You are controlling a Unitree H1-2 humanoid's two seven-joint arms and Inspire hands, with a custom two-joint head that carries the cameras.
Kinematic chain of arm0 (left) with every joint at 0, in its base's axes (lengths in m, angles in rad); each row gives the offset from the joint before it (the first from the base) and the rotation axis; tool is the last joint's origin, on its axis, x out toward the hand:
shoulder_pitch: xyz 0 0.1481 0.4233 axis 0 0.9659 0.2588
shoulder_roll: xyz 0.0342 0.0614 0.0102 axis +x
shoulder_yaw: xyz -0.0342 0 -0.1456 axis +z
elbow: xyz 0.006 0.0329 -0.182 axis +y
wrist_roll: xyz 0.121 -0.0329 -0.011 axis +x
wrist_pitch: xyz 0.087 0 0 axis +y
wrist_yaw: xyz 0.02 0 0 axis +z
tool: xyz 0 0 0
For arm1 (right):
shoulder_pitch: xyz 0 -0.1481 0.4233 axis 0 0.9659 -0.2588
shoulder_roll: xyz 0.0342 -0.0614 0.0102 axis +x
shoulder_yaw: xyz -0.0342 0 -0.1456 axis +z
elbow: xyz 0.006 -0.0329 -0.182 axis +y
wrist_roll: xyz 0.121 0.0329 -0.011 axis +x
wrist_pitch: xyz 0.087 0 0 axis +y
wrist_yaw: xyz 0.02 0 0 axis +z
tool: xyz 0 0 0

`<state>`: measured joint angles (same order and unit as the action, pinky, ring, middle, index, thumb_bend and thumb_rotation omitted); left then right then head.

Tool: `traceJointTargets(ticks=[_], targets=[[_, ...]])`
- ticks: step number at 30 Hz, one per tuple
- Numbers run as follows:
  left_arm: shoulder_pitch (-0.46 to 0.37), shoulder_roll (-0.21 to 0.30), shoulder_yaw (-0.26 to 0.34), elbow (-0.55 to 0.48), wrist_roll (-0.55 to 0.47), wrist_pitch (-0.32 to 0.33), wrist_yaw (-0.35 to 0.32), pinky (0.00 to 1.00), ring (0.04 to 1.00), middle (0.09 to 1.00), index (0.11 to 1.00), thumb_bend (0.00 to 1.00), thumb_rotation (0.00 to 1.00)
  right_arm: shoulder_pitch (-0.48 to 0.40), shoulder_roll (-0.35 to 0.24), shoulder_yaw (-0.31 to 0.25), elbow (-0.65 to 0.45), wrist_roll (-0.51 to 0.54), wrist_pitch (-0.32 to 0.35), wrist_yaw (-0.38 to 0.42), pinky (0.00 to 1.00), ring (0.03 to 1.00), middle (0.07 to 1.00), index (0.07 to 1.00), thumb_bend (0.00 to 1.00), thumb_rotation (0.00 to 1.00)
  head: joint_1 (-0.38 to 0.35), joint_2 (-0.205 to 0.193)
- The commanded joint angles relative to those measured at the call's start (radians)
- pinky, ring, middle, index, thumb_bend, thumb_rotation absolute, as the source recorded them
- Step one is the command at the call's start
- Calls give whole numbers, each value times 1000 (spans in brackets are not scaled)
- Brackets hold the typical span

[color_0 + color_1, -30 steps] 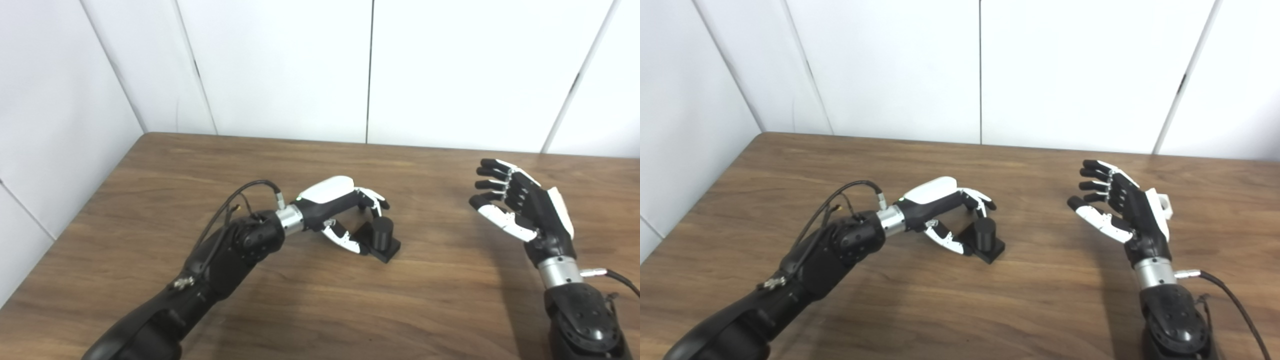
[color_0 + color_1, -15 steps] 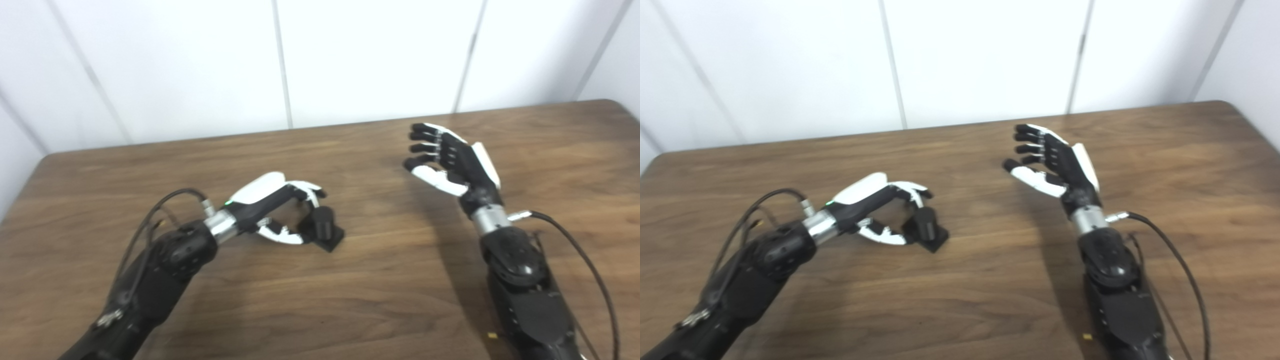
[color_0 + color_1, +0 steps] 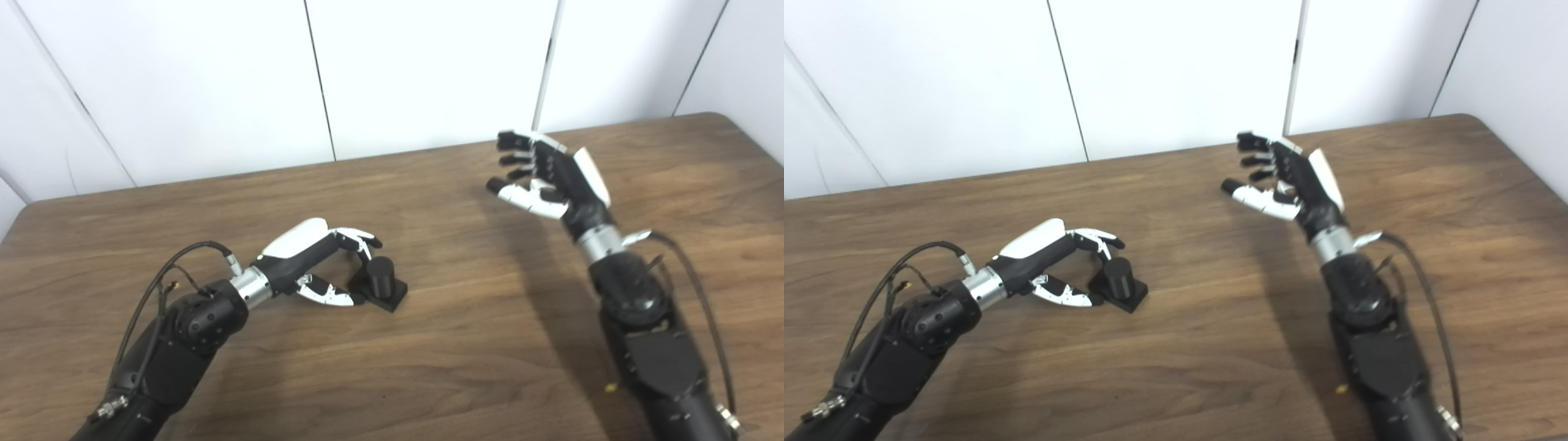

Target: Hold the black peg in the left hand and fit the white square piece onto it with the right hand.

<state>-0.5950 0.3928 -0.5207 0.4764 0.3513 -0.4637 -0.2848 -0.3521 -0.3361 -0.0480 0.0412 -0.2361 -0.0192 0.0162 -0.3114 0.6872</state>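
The black peg, a short cylinder on a square black base, stands on the wooden table left of centre. My left hand lies cupped around its left side. Its fingers arch over the peg's top and its thumb tip rests against the base, with a wide gap between them, so the hand is open. My right hand is raised above the table at the right, open, palm facing left, with the fingers slightly curled and nothing in them. The white square piece shows partly on the table, behind my right hand's thumb and palm.
White wall panels rise right behind the table's far edge. The table's right rear corner is in view. A tiny yellow speck lies beside my right forearm. Cables loop off both wrists.
The camera has swung right, shifting the whole picture. My left hand stays cupped at the peg. My right hand has risen a little and opened its fingers slightly.
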Motion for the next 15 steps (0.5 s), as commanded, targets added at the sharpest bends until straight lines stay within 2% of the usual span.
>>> traceJointTargets(ticks=[1,6,10,15], targets=[[32,10,-41,10,15,-5,-86,753,854,828,493,521,73,-55,-49,4,-42,-59,-28,-8,582,715,783,766,651,330,-1,1],[28,8,-49,28,8,-6,-80,753,850,828,493,521,75,-94,-151,14,-37,-146,-13,15,567,690,752,744,692,300,-5,-11],[25,9,-57,37,5,-6,-72,748,851,828,493,521,74,-117,-199,27,-29,-186,8,39,582,680,738,736,708,277,-9,-16],[24,6,-57,45,4,-6,-75,755,860,833,493,521,75,-154,-271,58,-2,-212,38,125,685,774,788,748,688,255,-5,-22]])
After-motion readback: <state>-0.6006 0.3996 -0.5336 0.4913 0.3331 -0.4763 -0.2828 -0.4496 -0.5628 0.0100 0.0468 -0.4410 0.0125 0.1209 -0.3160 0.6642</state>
